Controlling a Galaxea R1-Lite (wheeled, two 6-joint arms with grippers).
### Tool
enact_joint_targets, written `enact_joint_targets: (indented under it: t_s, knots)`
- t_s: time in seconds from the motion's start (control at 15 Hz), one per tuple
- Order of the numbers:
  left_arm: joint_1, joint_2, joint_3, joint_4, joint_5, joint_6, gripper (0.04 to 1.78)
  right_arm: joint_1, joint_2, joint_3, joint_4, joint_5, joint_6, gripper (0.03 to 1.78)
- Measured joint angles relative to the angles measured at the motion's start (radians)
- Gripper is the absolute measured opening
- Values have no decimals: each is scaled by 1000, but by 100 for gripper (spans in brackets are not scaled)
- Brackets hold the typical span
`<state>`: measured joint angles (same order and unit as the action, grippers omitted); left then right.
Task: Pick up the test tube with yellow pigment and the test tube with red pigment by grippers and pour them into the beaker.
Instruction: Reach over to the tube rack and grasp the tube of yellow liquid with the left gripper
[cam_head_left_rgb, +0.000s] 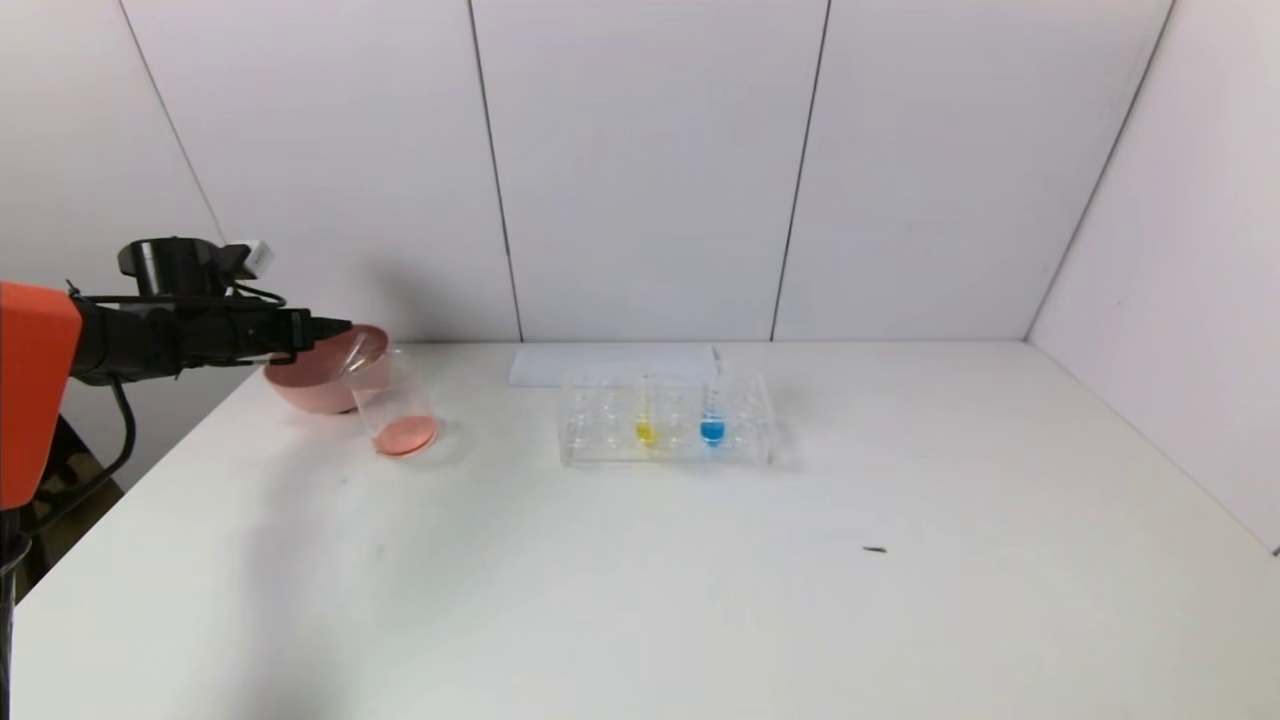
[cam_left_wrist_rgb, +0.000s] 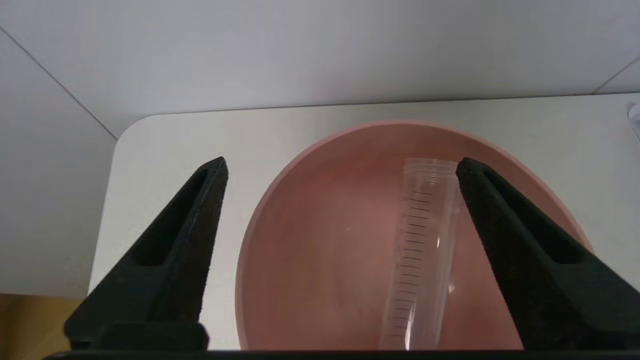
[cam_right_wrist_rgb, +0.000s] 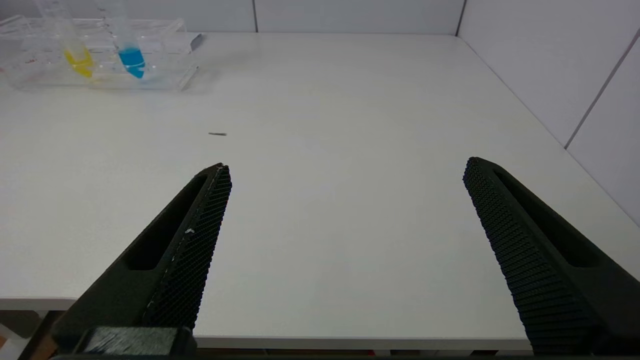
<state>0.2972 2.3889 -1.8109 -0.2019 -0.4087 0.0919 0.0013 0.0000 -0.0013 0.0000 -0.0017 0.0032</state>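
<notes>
Black foam-faced jaws of the left gripper (cam_left_wrist_rgb: 340, 170) stood spread wide above the pink bowl (cam_left_wrist_rgb: 310, 240), and nothing was pinched between them. An emptied, graduated test tube (cam_left_wrist_rgb: 420, 250) lay loose inside that bowl, close beside one finger; judging by the colour in the beaker, it was the test tube with red pigment. The head view placed this gripper at the table's far left, level with the bowl's rim. Just beside the bowl, the beaker (cam_head_left_rgb: 395, 405) held a shallow layer of red-orange liquid, so the red pour appeared complete. Further right, the clear tube rack (cam_head_left_rgb: 665, 420) carried the test tube with yellow pigment (cam_head_left_rgb: 646, 415) and a blue-liquid tube (cam_head_left_rgb: 712, 412), both upright with an empty hole between them. The yellow tube was untouched, so roughly half of the task remained: lifting it, tipping it over the beaker, and setting it aside. The right gripper (cam_right_wrist_rgb: 345, 172) was parked at the near table edge, well apart from the rack, jaws likewise spread and empty.
</notes>
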Motion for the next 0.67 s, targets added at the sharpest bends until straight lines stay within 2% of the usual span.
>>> enact_joint_targets:
  t_s: [0.2, 0.67]
  knots:
    - [-1, -22, 11, 0, 0, 0, 177, 0, 0, 0, 0, 0, 0, 170]
    - [-9, -146, 112, -3, 1, 3, 176, 0, 0, 0, 0, 0, 0, 170]
